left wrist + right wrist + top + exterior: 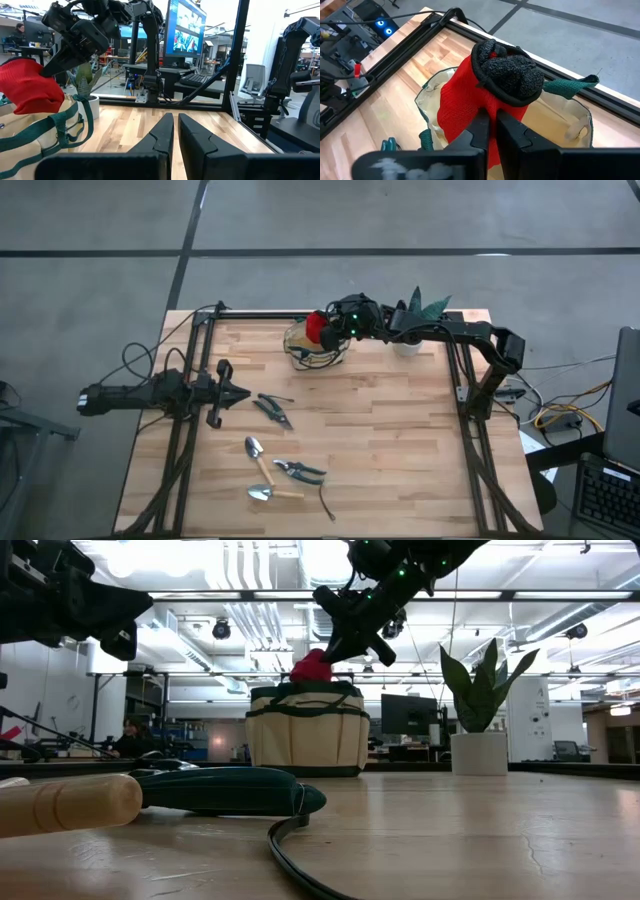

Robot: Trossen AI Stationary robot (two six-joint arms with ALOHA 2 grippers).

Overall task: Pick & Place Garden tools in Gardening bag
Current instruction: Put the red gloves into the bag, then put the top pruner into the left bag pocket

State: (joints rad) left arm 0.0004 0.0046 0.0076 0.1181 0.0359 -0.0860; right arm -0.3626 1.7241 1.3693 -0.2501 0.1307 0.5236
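The tan gardening bag (316,346) with green trim stands at the table's far middle; it also shows in the low view (306,730). My right gripper (492,127) is over the bag's mouth, shut on the red glove (317,327), which has a black palm (512,75). My left gripper (240,392) is shut and empty at the table's left, pointing right. Dark snips (272,409), two wooden-handled trowels (257,455) (270,493) and dark-green-handled pruning shears (299,471) lie flat on the near middle of the table. My right gripper pinches the glove's red knit part (482,107) between its two fingers. The fingers slant down from the table's right (340,640). The glove bunches over the bag's open mouth (27,90); whether its lower end touches the rim, I cannot tell.
A green plant in a white pot (408,342) stands just right of the bag, under my right arm. A dark curved strip (326,503) lies near the front edge. Black frame rails (200,350) run along the table's left, right and far sides.
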